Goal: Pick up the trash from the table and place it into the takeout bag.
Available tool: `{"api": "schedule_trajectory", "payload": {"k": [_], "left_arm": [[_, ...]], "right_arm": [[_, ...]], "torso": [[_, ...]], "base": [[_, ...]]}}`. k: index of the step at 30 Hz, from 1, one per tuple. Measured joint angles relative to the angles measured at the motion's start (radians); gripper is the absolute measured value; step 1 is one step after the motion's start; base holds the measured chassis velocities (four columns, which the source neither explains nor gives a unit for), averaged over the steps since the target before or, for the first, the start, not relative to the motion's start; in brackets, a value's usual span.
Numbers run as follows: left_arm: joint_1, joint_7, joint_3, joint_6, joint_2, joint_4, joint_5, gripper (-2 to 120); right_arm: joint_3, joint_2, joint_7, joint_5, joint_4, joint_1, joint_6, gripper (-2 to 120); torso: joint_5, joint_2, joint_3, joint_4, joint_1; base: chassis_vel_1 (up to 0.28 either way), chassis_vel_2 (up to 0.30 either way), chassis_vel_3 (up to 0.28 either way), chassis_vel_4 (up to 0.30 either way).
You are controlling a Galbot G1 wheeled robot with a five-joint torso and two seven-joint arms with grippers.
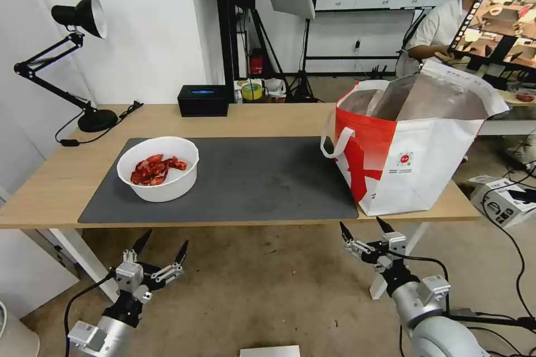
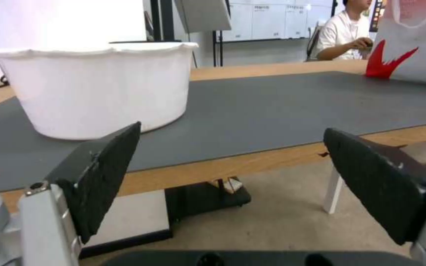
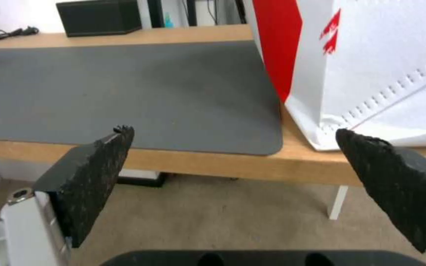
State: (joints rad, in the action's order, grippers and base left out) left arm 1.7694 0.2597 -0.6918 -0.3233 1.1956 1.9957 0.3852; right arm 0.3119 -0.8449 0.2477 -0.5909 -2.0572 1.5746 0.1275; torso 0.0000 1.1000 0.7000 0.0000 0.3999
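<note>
The white bowl [image 1: 158, 169] of red crayfish shells [image 1: 156, 169] sits on the dark grey mat [image 1: 251, 178], toward the mat's left end and closer to its near edge than its far one. The takeout bag [image 1: 407, 150] stands upright at the right end of the bench [image 1: 50, 178], its mouth wide and its foil lining showing, one bottom corner overlapping the mat's right edge. The bowl and the bag are well apart, with bare mat between them. My left pincer [image 1: 162, 242] hangs below the near edge of the bench, under the bowl, fingers spread and holding nothing. My right pincer [image 1: 363, 227] hangs below the same edge, just under the bag's near corner, likewise spread and holding nothing.
</note>
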Motion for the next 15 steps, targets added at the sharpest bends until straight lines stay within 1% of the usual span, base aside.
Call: {"api": "schedule_trajectory", "payload": {"k": [7,10,13,14,15], "left_arm": [[-0.012,0.000,0.002,0.005,-0.006,-0.011,0.012,100],[-0.041,-0.012,-0.018,0.014,-0.025,-0.010,0.035,100],[-0.094,-0.042,-0.069,0.059,-0.085,0.010,0.108,100],[-0.094,-0.042,-0.069,0.059,-0.085,0.010,0.108,100],[-0.110,-0.055,-0.081,0.077,-0.109,0.015,0.133,100]], "right_arm": [[-0.001,0.000,0.001,0.000,0.000,-0.001,-0.001,100],[-0.001,0.000,0.001,0.000,0.000,-0.001,-0.002,100],[-0.001,0.000,0.001,0.000,0.000,-0.001,-0.002,100],[-0.001,0.000,0.001,0.000,0.000,-0.001,-0.002,100],[-0.001,0.000,0.002,-0.001,0.000,-0.001,-0.002,100]], "torso": [[0.0000,0.000,0.000,0.0000,0.000],[-0.0001,0.000,0.000,0.0000,0.000],[-0.0001,0.000,0.000,0.0000,0.000],[-0.0001,0.000,0.000,0.0000,0.000],[-0.0002,0.000,0.000,0.0001,0.000]], "base": [[0.000,0.000,0.000,0.000],[0.000,0.000,0.000,0.000],[0.000,0.000,0.000,0.000],[0.000,0.000,0.000,0.000],[0.000,0.000,0.000,0.000]]}}
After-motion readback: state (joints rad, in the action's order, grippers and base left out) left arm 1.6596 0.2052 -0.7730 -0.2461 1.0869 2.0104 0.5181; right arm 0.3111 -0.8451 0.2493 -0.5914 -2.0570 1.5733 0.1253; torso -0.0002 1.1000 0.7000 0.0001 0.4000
